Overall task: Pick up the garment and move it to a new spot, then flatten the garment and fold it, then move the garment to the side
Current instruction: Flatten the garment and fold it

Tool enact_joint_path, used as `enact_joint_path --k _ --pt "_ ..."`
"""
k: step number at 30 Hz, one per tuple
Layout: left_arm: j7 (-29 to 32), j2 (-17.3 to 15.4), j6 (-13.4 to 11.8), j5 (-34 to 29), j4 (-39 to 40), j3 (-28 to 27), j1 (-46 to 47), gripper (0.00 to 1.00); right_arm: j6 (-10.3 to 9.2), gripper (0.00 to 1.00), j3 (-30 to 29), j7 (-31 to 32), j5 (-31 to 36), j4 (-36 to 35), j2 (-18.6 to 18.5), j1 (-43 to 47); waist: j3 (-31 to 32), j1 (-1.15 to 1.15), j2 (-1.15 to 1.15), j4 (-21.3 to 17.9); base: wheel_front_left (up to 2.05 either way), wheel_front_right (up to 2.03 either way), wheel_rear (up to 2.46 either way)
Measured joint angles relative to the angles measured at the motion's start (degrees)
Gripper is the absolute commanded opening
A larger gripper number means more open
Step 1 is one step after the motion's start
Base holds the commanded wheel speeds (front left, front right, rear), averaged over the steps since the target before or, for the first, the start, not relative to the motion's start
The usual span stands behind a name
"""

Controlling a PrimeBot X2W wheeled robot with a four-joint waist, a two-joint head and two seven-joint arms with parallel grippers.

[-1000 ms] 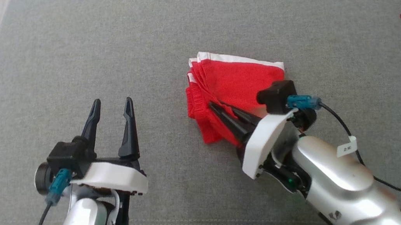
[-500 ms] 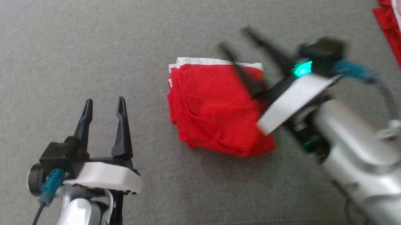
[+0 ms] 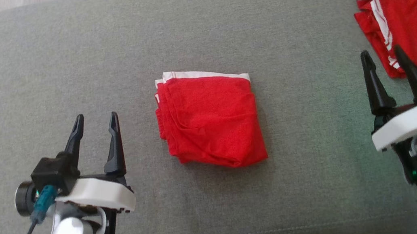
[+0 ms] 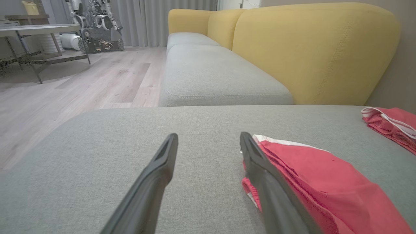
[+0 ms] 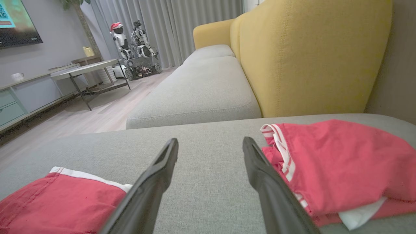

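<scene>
Folded red garment (image 3: pixel 209 123) sits mid-frame on the grey cushion (image 3: pixel 60 52), flat & free, so we think folding's done. Our left claw (image 3: pixel 95 117), lower left, & right claw (image 3: pixel 382 52), lower right, are both wide, empty. Bare room at left; another red cloth (image 3: pixel 411 19) crowds upper right.

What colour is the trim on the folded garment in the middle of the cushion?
White trim on the red folded garment; the head view shows it best.
</scene>
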State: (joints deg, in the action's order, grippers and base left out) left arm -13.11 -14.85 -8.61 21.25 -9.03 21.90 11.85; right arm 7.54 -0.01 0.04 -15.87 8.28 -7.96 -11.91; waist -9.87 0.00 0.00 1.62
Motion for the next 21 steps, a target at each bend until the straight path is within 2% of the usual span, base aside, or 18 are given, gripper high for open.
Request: enact_joint_path --k 8,20,21 --pt "0.9 -0.8 0.0 0.0 1.1 0.1 -0.2 1.0 0.0 1.0 -1.0 2.5 1.9 -4.3 1.9 2.6 0.2 0.0 0.0 -0.4 0.0 0.0 0.0" --pt "1.0 -1.1 -0.6 0.0 1.6 0.5 -0.2 1.0 0.0 1.0 -1.2 4.3 2.8 -6.6 2.3 3.3 0.1 0.0 0.0 0.0 0.0 0.0 0.0" --pt "1.0 -1.1 -0.6 0.0 1.6 0.6 -0.2 1.0 0.0 0.28 -1.2 4.6 2.8 -6.6 2.3 3.3 0.0 0.0 0.0 0.0 0.0 0.0 0.0"
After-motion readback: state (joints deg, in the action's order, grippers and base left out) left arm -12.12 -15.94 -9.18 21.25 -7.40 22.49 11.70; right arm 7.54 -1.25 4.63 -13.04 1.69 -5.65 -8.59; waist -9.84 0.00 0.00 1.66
